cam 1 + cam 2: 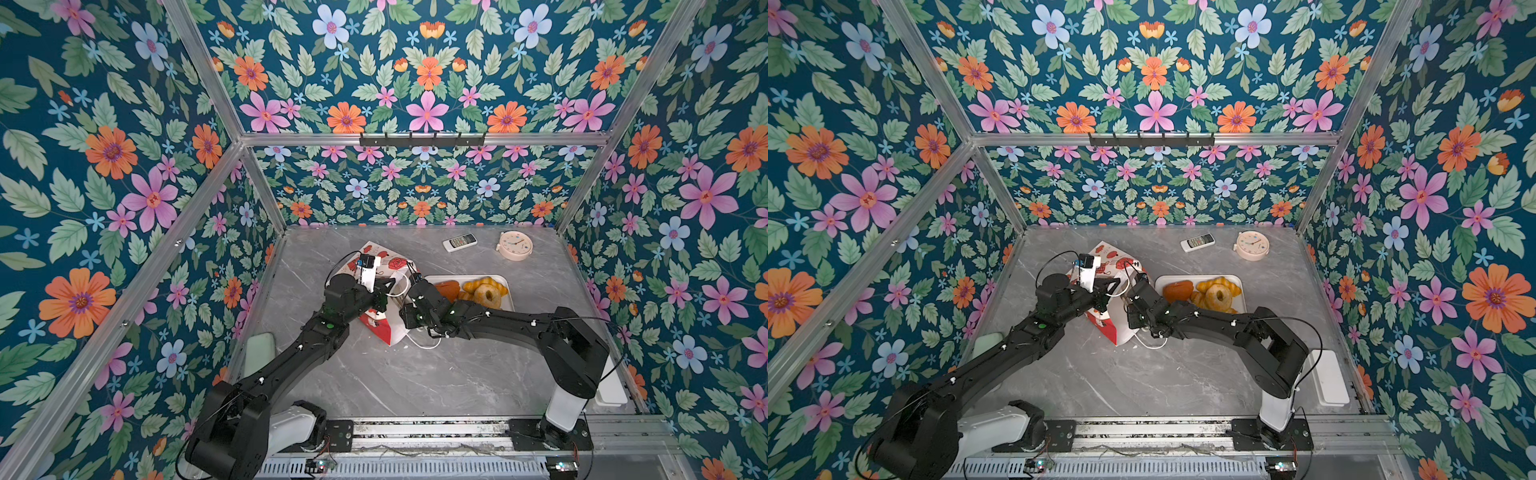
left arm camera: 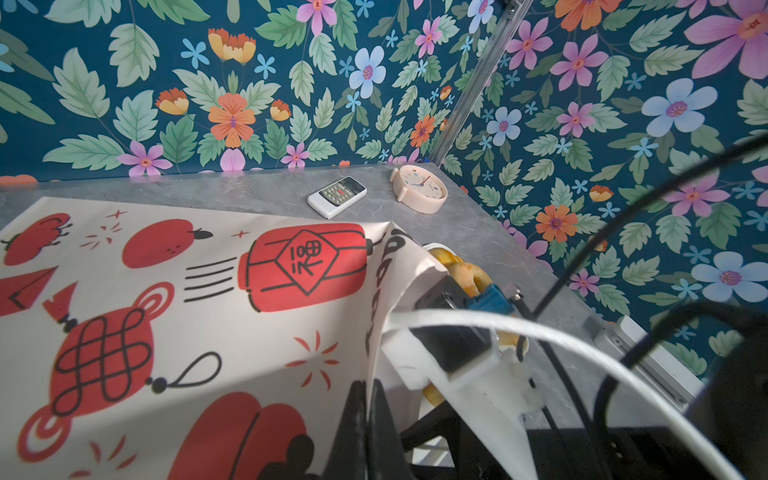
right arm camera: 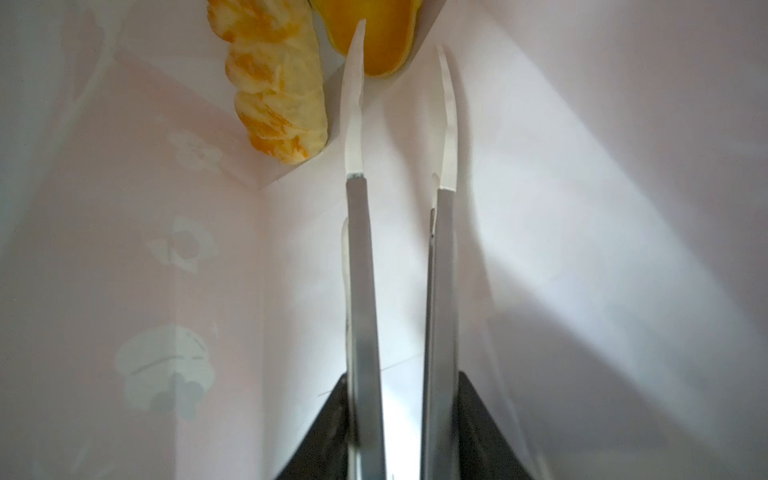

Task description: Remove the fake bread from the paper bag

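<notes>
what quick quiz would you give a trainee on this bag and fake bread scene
1. True or false: the paper bag is already empty.
2. Pick one. The left claw is: A shut on the bag's rim; B wide open; C gripping bread.
3. Fill in: the right claw reaches ____ the bag.

Key
1. False: the right wrist view shows two pieces of fake bread lying at its bottom.
2. A
3. inside
</notes>
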You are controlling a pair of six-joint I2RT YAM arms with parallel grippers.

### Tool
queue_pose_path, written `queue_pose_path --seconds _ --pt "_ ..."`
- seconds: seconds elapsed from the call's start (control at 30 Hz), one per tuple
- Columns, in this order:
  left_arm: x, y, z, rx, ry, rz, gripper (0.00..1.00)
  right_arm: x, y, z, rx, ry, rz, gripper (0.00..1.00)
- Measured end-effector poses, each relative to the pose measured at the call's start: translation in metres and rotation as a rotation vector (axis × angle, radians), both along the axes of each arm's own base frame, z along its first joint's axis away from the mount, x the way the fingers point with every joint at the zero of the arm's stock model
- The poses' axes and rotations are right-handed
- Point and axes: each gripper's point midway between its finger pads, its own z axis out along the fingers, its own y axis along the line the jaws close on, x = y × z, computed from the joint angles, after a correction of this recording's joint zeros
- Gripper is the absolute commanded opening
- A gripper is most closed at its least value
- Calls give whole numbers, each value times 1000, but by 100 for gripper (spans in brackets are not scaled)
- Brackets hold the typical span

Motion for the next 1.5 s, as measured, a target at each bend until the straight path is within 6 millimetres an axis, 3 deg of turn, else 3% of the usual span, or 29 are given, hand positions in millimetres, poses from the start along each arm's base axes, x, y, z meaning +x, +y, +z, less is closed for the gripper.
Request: queue_pose_path --seconds 0.43,0.63,0.97,1.13,1.3,1.5 --pt "23 11 8 112 74 110 0 -7 2 7 71 32 2 37" --pt "27 15 5 164 110 133 0 0 17 18 116 38 18 38" --pt "24 3 -17 191 177 84 0 9 37 2 161 123 39 39" --pt "24 -1 -17 196 186 73 0 10 33 -12 185 175 28 39" --pt "29 0 -13 229 192 88 0 6 27 -14 214 174 27 39" --pt "37 2 -24 306 189 101 0 7 32 -21 250 183 28 40"
